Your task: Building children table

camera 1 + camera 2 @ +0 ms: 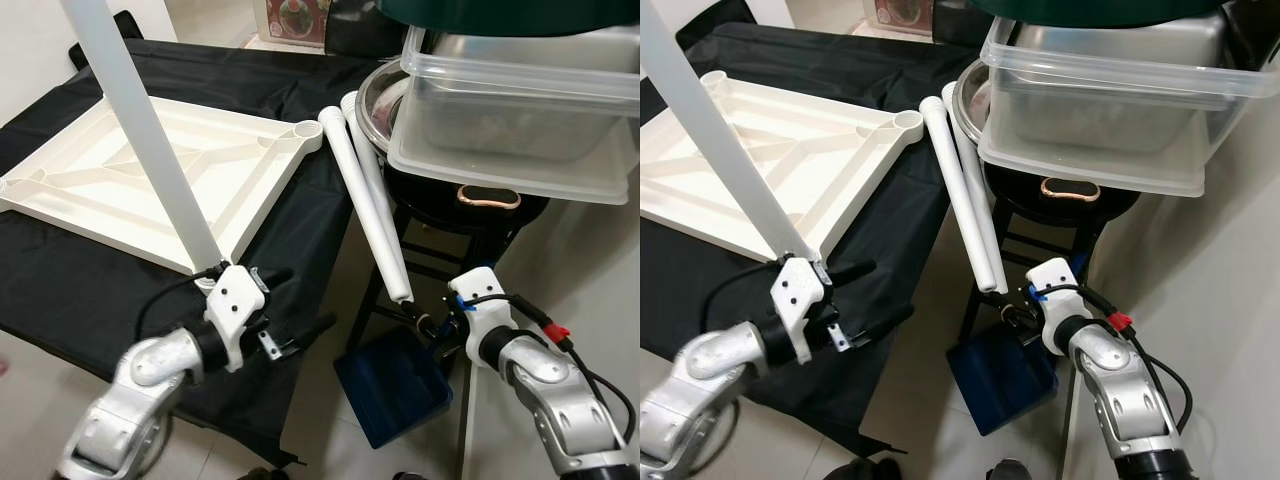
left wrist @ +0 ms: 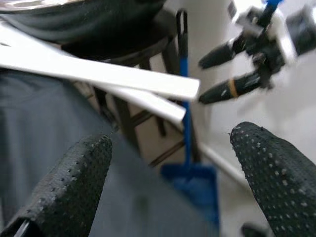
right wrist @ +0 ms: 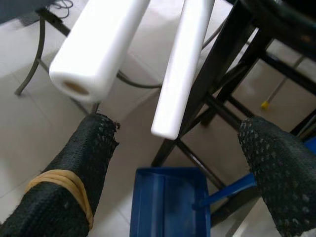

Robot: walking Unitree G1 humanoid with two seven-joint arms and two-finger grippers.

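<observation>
On the black stool (image 1: 470, 215), nested clear tubs (image 1: 520, 110) top a steel bowl (image 1: 375, 100).

A black-draped table (image 1: 60, 290) carries the upturned white tabletop (image 1: 150, 190); two loose white legs (image 1: 372, 205) overhang its edge.

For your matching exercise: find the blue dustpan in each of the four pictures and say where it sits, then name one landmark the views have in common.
Left eye view: blue dustpan on the floor, low and centre-right.
Right eye view: low, just right of centre.
Left wrist view: low, right of centre.
Right wrist view: bottom centre.
Shared landmark: the two loose white table legs, ends just above it.
</observation>
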